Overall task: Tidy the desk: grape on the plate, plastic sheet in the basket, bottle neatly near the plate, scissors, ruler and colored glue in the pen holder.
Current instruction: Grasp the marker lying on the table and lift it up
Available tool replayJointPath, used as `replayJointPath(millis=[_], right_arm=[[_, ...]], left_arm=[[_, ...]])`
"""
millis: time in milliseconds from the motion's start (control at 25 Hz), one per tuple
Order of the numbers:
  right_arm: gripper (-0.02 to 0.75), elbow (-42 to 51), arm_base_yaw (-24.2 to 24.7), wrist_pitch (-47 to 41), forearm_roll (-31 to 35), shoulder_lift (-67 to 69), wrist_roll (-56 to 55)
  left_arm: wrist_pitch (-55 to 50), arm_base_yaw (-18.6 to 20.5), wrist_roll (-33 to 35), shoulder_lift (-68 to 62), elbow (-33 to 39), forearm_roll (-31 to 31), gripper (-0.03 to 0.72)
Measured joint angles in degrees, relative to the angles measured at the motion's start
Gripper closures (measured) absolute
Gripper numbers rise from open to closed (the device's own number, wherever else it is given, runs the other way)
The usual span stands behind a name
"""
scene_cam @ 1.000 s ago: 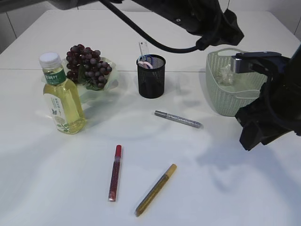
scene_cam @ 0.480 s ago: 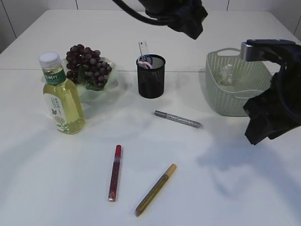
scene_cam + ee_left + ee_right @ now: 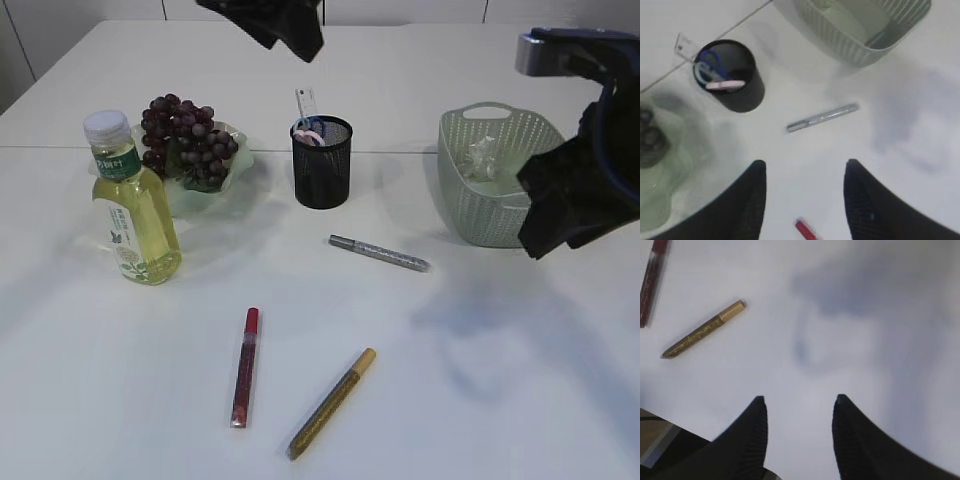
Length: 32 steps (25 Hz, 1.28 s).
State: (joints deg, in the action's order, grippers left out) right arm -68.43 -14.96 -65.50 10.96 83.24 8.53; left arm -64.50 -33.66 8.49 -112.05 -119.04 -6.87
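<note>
Three slim glitter glue pens lie loose on the white bench: silver pen nearest the black mesh pen holder, red pen and gold pen toward the front edge, well apart from it. Holder already has scissors and clear ruler in it. Purple grapes on pale green plate, yellow drink bottle just beside plate, crumpled sheet in green woven basket. Left tool hangs high above silver pen, jaws about half open, empty. Right tool raised, half open, empty. Likely next: silver pen. Come straight down, jaws across the barrel mid-length, lift, tip vertical, drop into holder beside scissors.
</note>
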Motion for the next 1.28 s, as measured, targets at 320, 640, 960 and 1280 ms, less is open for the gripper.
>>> replayJointPath(millis=[320,640,960,1280], right_arm=[[0.388,-6.4,-0.3,-1.5,-0.7,2.2,-0.5],[0.388,-15.1,-5.3,-2.6,-4.3,12.4,-0.6],[0.388,-22.0,-7.8,-3.3,-5.6,22.0,-0.7],[0.388,-24.3,-7.8,-2.5,-6.9,27.6,4.2]], left_arm=[[-5.4,5.7,-4.3,2.6,0.0,3.5,0.319],[-7.2,11.2,-5.4,5.5,0.0,4.5,0.319],[-7.2,15.8,-6.1,10.8,7.3,7.7,0.319],[-6.8,22.9,-6.3,20.9,25.9,9.0,0.319]])
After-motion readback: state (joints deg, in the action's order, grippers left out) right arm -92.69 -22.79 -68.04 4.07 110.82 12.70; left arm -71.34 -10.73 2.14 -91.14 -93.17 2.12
